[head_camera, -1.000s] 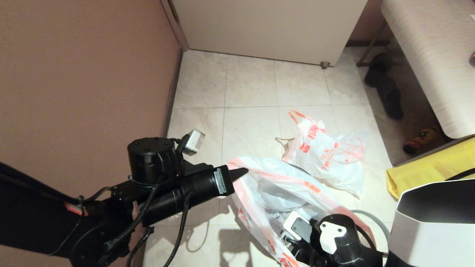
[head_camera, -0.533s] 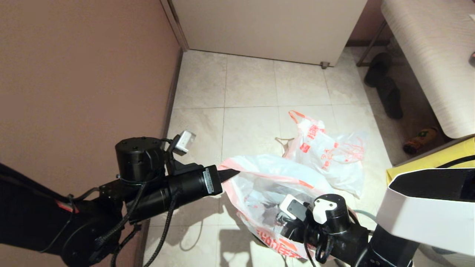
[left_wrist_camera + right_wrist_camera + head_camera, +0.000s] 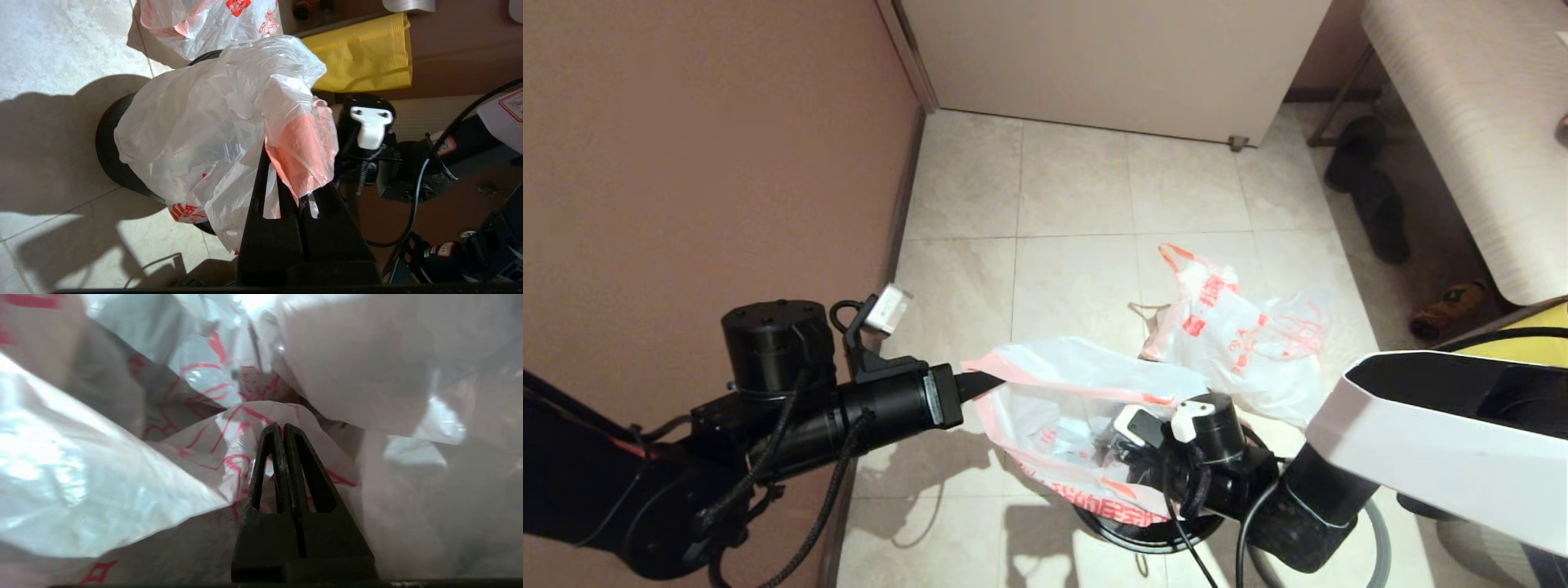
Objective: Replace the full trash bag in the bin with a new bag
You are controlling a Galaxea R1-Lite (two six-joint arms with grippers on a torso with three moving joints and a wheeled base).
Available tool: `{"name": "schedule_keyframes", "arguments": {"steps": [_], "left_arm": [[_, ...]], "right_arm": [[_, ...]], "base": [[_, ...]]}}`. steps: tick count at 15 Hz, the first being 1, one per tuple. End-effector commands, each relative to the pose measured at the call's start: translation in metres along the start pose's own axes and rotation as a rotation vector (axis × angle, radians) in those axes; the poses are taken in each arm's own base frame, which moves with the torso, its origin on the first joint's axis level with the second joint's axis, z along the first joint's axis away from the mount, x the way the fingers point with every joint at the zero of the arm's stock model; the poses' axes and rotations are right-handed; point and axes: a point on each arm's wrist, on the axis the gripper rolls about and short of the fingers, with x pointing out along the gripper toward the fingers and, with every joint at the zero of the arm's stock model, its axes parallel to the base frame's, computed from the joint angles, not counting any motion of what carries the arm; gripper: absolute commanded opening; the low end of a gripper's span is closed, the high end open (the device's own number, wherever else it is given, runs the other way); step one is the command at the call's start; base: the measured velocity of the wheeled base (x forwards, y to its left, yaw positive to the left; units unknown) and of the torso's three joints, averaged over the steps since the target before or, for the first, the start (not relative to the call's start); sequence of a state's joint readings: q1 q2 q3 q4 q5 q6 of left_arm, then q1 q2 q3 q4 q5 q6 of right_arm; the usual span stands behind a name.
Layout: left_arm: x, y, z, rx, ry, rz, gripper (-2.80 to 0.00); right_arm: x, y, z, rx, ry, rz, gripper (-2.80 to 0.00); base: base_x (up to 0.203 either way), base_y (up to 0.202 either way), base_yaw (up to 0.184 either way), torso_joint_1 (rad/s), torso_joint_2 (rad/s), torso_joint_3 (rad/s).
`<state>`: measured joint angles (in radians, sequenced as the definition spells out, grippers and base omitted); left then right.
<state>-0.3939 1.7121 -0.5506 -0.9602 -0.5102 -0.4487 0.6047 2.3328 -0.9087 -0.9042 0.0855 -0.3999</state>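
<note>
While the full trash bag (image 3: 1241,343) lay as before on the floor (image 3: 1078,204), we had drawn our left end effector (image 3: 980,382) leftward, pinched on the orange hem of the new bag (image 3: 1054,392), stretching it over the bin (image 3: 1143,531). Our right end effector (image 3: 282,428), pressed together, had pushed deeper inside that bag. We counted two bags, one bin.

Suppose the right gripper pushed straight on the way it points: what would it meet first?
Most likely the new bag's own crumpled inner film: the right gripper, shut, is already inside it, with red-printed folds right ahead. What lies behind the film is hidden.
</note>
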Motion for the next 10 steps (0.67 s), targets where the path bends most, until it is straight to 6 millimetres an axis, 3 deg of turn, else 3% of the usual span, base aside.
{"name": "schedule_keyframes", "arguments": {"steps": [1,4,6,8,10], "left_arm": [[0.002,-0.003,0.002,0.008,-0.009,-0.008,-2.80],[0.012,-0.009,0.004,0.021,-0.026,-0.002,-2.80],[0.036,-0.022,0.000,0.037,-0.025,0.004,-2.80],[0.062,-0.033,-0.020,0.094,0.039,0.004,-2.80],[0.071,-0.048,-0.034,0.136,0.069,0.004,-2.80]], "right_arm": [[0.011,-0.005,0.000,-0.002,0.030,-0.001,-2.80],[0.019,-0.009,0.001,-0.018,0.161,0.009,-2.80],[0.023,-0.016,0.010,-0.024,0.224,-0.001,-2.80],[0.026,-0.022,0.017,-0.020,0.299,0.006,-2.80],[0.028,-0.024,0.022,-0.028,0.346,-0.015,-2.80]], "base": [[0.000,0.000,0.000,0.000,0.00,0.000],[0.000,0.000,0.000,0.000,0.00,0.000],[0.000,0.000,0.000,0.000,0.00,0.000],[0.000,0.000,0.000,0.000,0.00,0.000],[0.000,0.000,0.000,0.000,0.00,0.000]]}}
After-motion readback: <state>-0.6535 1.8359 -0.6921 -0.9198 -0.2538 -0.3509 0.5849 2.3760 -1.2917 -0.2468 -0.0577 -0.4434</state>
